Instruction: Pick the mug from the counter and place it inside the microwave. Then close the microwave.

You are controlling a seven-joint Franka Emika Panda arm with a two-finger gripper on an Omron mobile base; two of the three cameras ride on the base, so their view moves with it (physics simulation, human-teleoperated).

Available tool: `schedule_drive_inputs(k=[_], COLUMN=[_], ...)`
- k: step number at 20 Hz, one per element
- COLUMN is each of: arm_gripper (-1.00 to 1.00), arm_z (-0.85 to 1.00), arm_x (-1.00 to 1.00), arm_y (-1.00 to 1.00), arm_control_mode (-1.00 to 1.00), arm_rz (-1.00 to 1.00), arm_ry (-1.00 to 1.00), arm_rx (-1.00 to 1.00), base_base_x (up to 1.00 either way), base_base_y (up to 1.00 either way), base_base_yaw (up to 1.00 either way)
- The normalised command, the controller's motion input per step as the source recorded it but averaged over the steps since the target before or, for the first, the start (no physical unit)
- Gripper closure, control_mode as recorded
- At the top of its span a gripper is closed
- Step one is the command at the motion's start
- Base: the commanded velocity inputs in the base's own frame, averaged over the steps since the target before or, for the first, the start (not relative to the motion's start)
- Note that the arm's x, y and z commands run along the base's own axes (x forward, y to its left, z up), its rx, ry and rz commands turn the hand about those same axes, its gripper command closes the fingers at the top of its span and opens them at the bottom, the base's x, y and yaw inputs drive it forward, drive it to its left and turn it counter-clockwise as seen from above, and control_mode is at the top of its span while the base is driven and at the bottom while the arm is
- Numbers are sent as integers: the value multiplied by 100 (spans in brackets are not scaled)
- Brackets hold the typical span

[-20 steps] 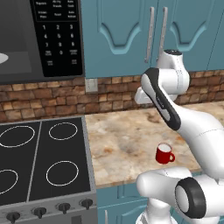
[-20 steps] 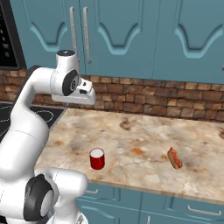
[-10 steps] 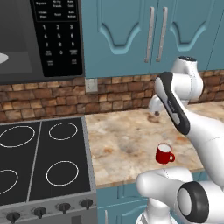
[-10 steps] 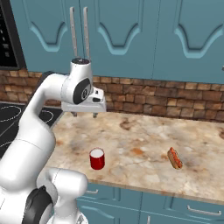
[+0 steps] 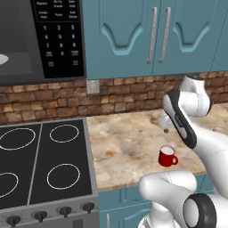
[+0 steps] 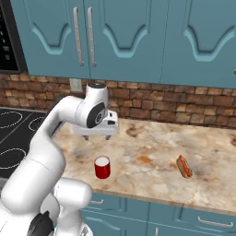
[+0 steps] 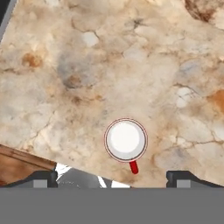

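The red mug [image 5: 167,156] [image 6: 102,167] stands upright on the beige stone counter [image 5: 124,138] [image 6: 147,143] near its front edge. In the hand view I look straight down into the mug [image 7: 126,140], with its white inside and small red handle showing. My gripper [image 6: 97,136] [image 5: 165,128] [image 7: 111,179] hangs open a little above and behind the mug, touching nothing. The microwave [image 5: 58,38] [image 6: 6,41] hangs at the upper left, its cavity showing the white plate [image 5: 5,59].
A black stovetop [image 5: 40,164] [image 6: 14,131] with white rings lies left of the counter. A hotdog-like item [image 6: 184,166] lies on the counter to the right of the mug. Teal cabinets [image 6: 138,37] and a brick backsplash [image 5: 124,95] close the back.
The arm has swung right and downward until the hand hangs over the mug. The jaws opened wider. The mug has not moved.
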Motion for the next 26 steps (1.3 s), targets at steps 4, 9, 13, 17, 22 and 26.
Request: schedule_drive_inputs(k=[4, 9, 13, 17, 22, 26], arm_gripper=[-100, -100, -100, -100, -100, -100], arm_z=[-41, -37, -33, -36, -34, -27], arm_x=[-1, 0, -2, -3, -6, -9], arm_y=[-31, -41, -25, -1, 0, 0], arm_control_mode=[-100, -100, -100, -100, -100, -100], arm_rz=[2, 0, 0, 1, 7, 5], arm_ry=[1, 0, 3, 3, 0, 0], arm_rx=[-11, -12, -8, 0, 9, 10], base_base_x=[0, 0, 0, 0, 0, 0], base_base_y=[0, 0, 0, 0, 0, 0], base_base_yaw=[0, 0, 0, 0, 0, 0])
